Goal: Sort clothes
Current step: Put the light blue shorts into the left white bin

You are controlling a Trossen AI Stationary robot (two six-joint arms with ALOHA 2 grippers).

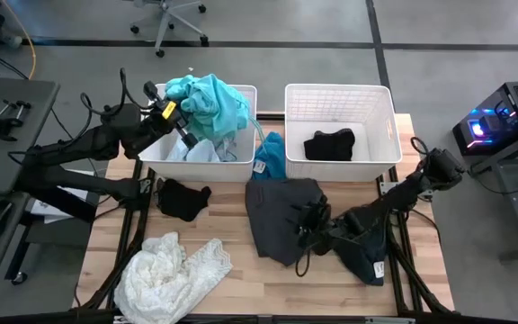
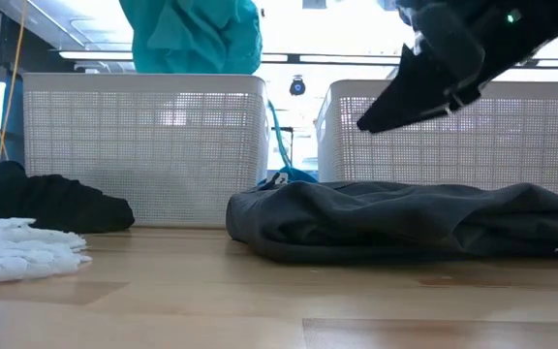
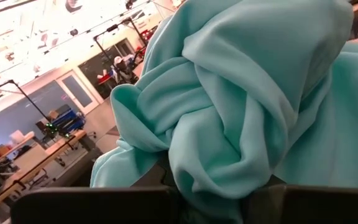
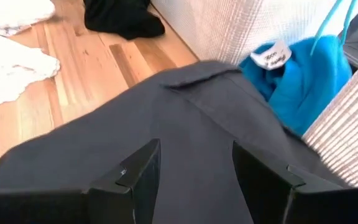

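My left gripper (image 1: 183, 124) is shut on a teal garment (image 1: 212, 101), held bunched above the left white mesh basket (image 1: 241, 164). In the low view the teal garment (image 2: 197, 39) shows over that basket's rim. A dark grey garment (image 1: 281, 216) lies spread on the table in front of the baskets. My right gripper (image 4: 194, 177) stands open just above the dark grey garment (image 4: 185, 118), one finger on either side of a stretch of it. A white lacy garment (image 1: 174, 274) and a black one (image 1: 183, 198) lie on the table's left half. My left gripper pinches a bunched fold of the teal garment (image 3: 211, 186) between its two fingers, several layers thick. The fingers come at it about level. The cloth bulges out beyond the fingers and hangs down to the left basket's rim; the basket wall hides whether its lower end rests inside.
A blue garment (image 1: 272, 155) with a white label lies on the table in the gap between the baskets. The right basket (image 1: 380, 157) holds a black garment (image 1: 329, 144). Pale cloth (image 1: 196, 151) lies in the left basket. Another dark garment (image 1: 367, 259) lies under my right arm.
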